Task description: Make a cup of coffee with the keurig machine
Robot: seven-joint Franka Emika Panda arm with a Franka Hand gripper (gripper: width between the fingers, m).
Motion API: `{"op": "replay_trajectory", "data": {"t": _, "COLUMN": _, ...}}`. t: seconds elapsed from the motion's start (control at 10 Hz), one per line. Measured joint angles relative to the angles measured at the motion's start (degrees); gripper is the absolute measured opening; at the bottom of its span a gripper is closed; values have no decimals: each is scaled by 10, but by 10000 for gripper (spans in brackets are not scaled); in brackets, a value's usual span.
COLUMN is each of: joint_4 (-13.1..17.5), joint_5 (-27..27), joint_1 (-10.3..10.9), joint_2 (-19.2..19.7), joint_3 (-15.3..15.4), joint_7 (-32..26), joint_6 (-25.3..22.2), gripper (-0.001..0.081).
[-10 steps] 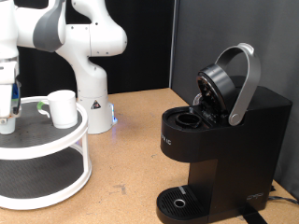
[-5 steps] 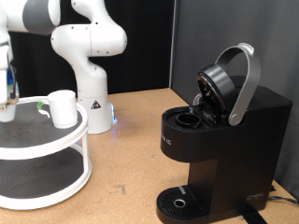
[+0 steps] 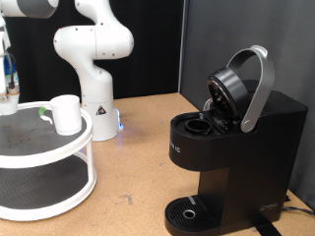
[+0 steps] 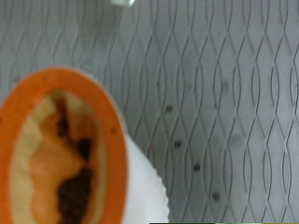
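Observation:
The black keurig machine (image 3: 241,147) stands at the exterior view's right with its silver-grey lid handle (image 3: 258,87) raised and the pod chamber (image 3: 201,126) open. The white mug (image 3: 66,113) stands on the top tier of a round white stand (image 3: 59,147) at the left. My gripper (image 3: 8,94) is at the far left edge, above that tier, shut on a small white pod. In the wrist view the pod (image 4: 75,159) is close up at the lower left, with an orange rim and tan top, over the grey mesh (image 4: 215,93) of the tier.
The white robot base (image 3: 94,69) stands behind the stand, with a blue light (image 3: 119,125) at its foot. The machine's round drip tray (image 3: 187,211) is at the bottom. Tan tabletop (image 3: 138,157) lies between the stand and the machine.
My gripper has risen from just above the stand's top tier and drifted left, carrying the pod. The mug and the machine have not moved.

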Motion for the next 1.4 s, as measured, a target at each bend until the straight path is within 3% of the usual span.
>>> {"op": "replay_trajectory", "data": {"t": 0.2, "joint_4": 12, "joint_5": 58, "joint_1": 20, "joint_2": 1, "joint_3": 4, "joint_7": 16, "joint_6": -23, "gripper": 84}}
{"op": "replay_trajectory", "data": {"t": 0.4, "joint_4": 43, "joint_5": 126, "joint_1": 51, "joint_2": 3, "joint_3": 8, "joint_7": 25, "joint_6": -51, "gripper": 84}}
{"op": "replay_trajectory", "data": {"t": 0.7, "joint_4": 68, "joint_5": 223, "joint_1": 100, "joint_2": 4, "joint_3": 10, "joint_7": 35, "joint_6": -50, "gripper": 84}}
{"op": "replay_trajectory", "data": {"t": 1.0, "joint_4": 69, "joint_5": 254, "joint_1": 108, "joint_2": 7, "joint_3": 7, "joint_7": 37, "joint_6": -52, "gripper": 84}}
{"op": "replay_trajectory", "data": {"t": 1.2, "joint_4": 73, "joint_5": 342, "joint_1": 126, "joint_2": 7, "joint_3": -14, "joint_7": 14, "joint_6": -62, "gripper": 84}}
{"op": "replay_trajectory", "data": {"t": 1.4, "joint_4": 87, "joint_5": 390, "joint_1": 152, "joint_2": 12, "joint_3": -13, "joint_7": 35, "joint_6": -87, "gripper": 84}}
